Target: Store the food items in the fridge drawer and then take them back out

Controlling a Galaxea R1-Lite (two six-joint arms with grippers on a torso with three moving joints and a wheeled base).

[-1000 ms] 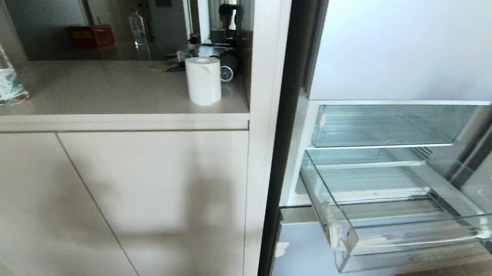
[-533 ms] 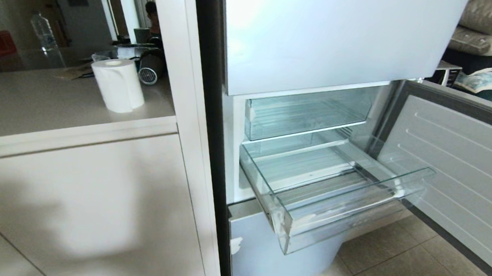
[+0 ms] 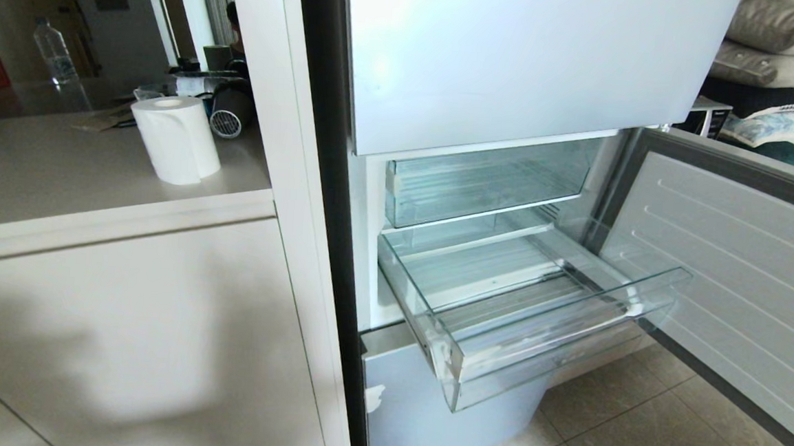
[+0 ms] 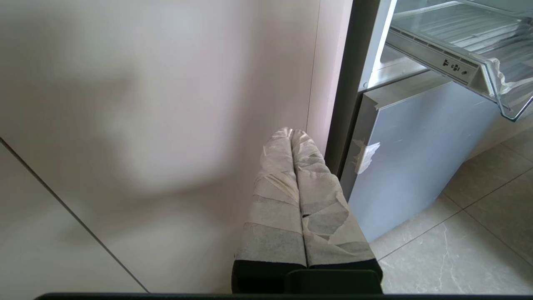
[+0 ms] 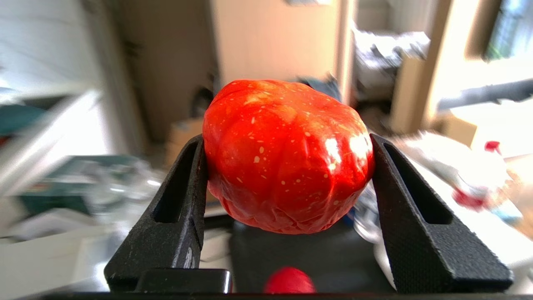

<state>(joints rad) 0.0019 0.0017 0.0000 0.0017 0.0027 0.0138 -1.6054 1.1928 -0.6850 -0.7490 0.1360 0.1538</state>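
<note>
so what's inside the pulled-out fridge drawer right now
Nothing shows inside the fridge drawer: only its ribbed clear floor. Its back end, under the bin above, is partly hidden. One food item is held in the right gripper, outside the drawer.

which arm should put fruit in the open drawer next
Right, most likely. The right gripper already clamps a red fruit, so it only needs carrying to the pulled-out, empty drawer. The left gripper is shut and holds nothing, low beside the fridge.
</note>
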